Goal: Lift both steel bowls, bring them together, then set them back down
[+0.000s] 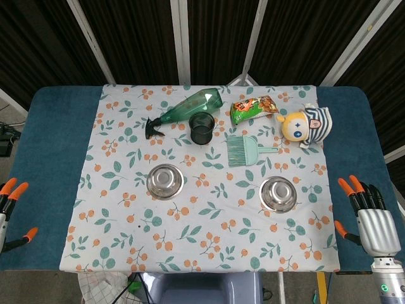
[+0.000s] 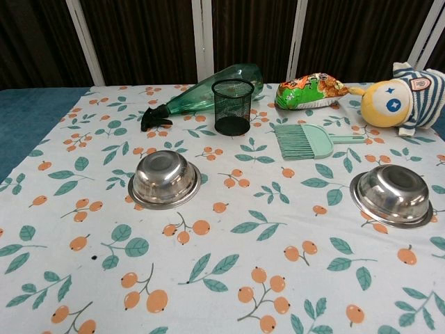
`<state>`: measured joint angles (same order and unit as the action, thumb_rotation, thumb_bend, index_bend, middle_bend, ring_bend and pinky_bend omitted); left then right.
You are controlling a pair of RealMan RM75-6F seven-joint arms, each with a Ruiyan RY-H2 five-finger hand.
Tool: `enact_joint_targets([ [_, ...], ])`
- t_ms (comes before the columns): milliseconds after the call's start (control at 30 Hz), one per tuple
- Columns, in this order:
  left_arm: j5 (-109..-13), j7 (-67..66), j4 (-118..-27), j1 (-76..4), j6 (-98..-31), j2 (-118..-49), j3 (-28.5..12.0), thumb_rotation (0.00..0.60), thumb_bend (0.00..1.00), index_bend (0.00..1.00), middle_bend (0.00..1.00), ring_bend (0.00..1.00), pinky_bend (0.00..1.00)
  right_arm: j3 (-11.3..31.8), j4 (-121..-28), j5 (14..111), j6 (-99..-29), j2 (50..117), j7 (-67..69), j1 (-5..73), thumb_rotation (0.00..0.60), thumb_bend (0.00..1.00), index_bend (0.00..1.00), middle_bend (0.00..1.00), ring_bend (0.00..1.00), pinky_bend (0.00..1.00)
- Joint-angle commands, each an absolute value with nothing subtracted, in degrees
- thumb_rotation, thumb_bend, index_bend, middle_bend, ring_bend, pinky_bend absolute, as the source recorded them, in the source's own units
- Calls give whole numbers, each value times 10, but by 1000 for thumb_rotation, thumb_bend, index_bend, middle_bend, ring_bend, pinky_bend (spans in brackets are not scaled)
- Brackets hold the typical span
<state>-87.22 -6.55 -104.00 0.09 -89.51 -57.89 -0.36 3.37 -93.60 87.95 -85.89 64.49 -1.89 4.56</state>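
While untouched, steel bowls (image 1: 165, 180) (image 1: 278, 193) well apart on tablecloth (image 1: 209, 247).

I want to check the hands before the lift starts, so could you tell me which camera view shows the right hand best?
The head view. It shows the right hand at the lower right, off the cloth beside the table's blue edge, fingers apart and holding nothing. The chest view does not show it at all; there you see only the cloth and objects such as the right steel bowl.
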Motion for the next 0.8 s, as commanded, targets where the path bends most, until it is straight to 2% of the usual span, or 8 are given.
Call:
enact_joint_targets([
  [33,-871,-67,-1041,1,-893,-579,-3,600,293,132,0,0,0,33,-937,879,-857,645,-18,46,600,290,129,42,55,66],
  [367,-883,-63,-1047,8,-908,-574,-1,600,292,132,0,0,0,28,-949,888,-859,642,-3,44,600,267,130,42,55,66],
  [633,-878,-72,-1049,9,-907,-579,-2,600,293,132,0,0,0,20,-954,885,-836,635,35,49,600,243,129,42,55,66],
  [800,-896,-65,-1052,15,-918,-575,5,600,292,131,0,0,0,21,-957,889,-842,643,37,48,600,165,130,23,43,66],
])
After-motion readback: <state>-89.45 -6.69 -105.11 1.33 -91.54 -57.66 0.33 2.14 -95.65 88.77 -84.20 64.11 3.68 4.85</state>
